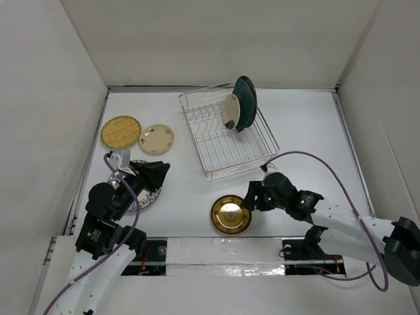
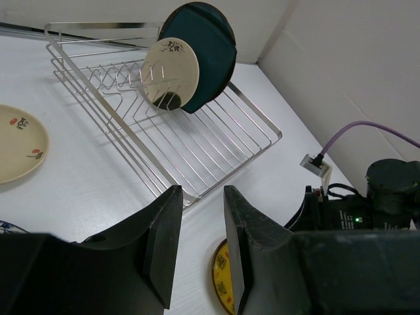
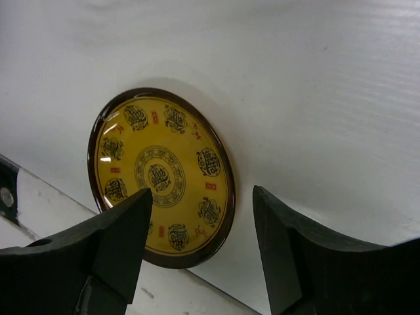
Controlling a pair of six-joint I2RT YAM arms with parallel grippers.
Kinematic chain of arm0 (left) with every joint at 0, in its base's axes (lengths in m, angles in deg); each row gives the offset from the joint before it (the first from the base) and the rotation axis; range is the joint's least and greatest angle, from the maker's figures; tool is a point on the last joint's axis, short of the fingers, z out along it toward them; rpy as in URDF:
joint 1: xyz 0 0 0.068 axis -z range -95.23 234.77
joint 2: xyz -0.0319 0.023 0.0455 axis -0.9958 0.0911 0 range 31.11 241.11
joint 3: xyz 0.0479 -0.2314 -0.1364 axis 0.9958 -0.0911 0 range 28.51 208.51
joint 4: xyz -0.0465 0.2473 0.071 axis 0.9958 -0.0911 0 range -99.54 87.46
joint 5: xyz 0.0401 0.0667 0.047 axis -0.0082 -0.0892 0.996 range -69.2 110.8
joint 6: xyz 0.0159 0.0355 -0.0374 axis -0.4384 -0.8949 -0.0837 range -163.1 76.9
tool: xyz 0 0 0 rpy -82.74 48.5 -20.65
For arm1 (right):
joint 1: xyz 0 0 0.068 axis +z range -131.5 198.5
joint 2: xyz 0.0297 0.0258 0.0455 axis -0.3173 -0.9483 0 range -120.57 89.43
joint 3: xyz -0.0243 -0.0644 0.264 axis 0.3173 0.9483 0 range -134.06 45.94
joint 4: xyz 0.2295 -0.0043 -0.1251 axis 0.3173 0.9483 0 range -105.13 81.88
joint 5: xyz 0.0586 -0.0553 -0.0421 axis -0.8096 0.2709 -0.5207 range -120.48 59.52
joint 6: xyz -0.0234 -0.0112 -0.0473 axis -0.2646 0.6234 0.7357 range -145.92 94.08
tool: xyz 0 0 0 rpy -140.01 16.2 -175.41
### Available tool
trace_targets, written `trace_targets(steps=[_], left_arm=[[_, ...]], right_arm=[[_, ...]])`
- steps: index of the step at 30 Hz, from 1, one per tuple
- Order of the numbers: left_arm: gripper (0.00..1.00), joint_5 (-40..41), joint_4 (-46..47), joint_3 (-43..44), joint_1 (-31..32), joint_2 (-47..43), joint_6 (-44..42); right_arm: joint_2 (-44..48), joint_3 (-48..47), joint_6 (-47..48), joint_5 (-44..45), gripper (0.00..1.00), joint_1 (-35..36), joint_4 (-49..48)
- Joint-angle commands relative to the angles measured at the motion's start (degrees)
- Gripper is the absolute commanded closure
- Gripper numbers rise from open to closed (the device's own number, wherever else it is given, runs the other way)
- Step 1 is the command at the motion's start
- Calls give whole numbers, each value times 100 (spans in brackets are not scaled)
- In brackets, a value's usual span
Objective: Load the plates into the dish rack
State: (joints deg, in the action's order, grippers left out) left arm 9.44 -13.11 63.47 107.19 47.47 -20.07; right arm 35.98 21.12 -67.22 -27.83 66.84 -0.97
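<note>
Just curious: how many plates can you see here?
7: dark teal plate, dark-rimmed plate and pale plate upright in the dish rack; gold plate near front; yellow woven plate and cream plate at left; blue-patterned plate partly hidden under left arm.

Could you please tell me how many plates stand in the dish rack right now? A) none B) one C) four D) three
D: only a dark teal plate, a dark-rimmed plate and a pale plate stand on edge in the dish rack.

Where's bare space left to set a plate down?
Widest: table right of the dish rack, up to the wall. Smaller: between gold plate and blue-patterned plate. Crowded: far left, around woven plate, cream plate, left gripper.
</note>
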Motion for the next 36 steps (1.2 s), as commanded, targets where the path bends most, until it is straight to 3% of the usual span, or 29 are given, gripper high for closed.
trace_targets(steps=[1,12,16,18,22,23,28,36], left_arm=[[72,-33,239,-51,-9,-89,18],[72,-34,231,-51,-9,-89,0],[72,-16,239,-51,-9,-89,0],[72,-16,222,-42,-9,-72,0],[72,-25,231,-51,-9,-54,-9],[72,-16,231,-42,-9,-63,-9],[72,-16,231,-42,-9,-54,0],[72,10,231,-42,-9,-89,0]], right_arm=[[-384,65,-142,-512,35,-35,-676],[-1501,118,-28,-512,51,-193,-1143],[-1703,153,-1,-599,65,-193,-1283],[-1756,144,78,-600,67,-193,-1275],[-1783,135,192,-696,88,-141,-1187],[-1774,126,210,-748,100,-140,-1161],[-1265,-154,658,-1039,100,237,-714],[-623,-1523,1351,-977,100,721,-448]])
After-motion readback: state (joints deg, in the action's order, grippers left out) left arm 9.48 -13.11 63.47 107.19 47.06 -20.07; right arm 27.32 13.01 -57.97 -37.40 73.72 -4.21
